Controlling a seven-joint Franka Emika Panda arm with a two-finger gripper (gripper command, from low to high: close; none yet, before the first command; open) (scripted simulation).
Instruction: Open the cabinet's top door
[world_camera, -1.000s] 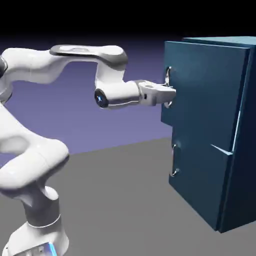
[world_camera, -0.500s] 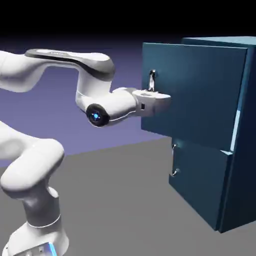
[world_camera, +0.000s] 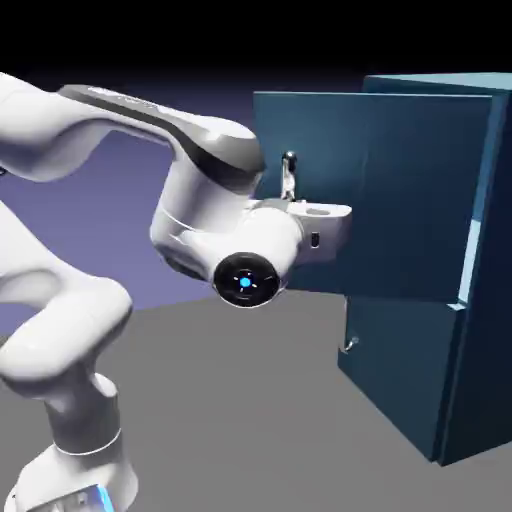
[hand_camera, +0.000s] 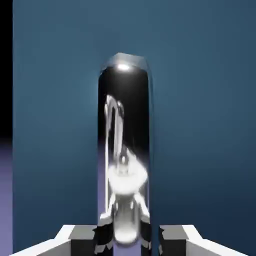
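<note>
Top door (world_camera: 400, 190) ajar: panel upright, free edge swung out to exterior view's left. My arm (world_camera: 205, 150) arches over, wrist low, gripper (hand_camera: 127, 241) reaching right to door. Fingers clamped on silver handle (hand_camera: 124, 115), its long axis upright. Behind, lower door (world_camera: 400, 365) shut on cabinet (world_camera: 490, 350); can't see inside.

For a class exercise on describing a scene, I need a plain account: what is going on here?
A white robot arm is opening the top door of a dark blue cabinet. Its gripper is closed on the door's upright silver handle. The door stands partly open, swung out from the cabinet, while the lower door is shut.
</note>
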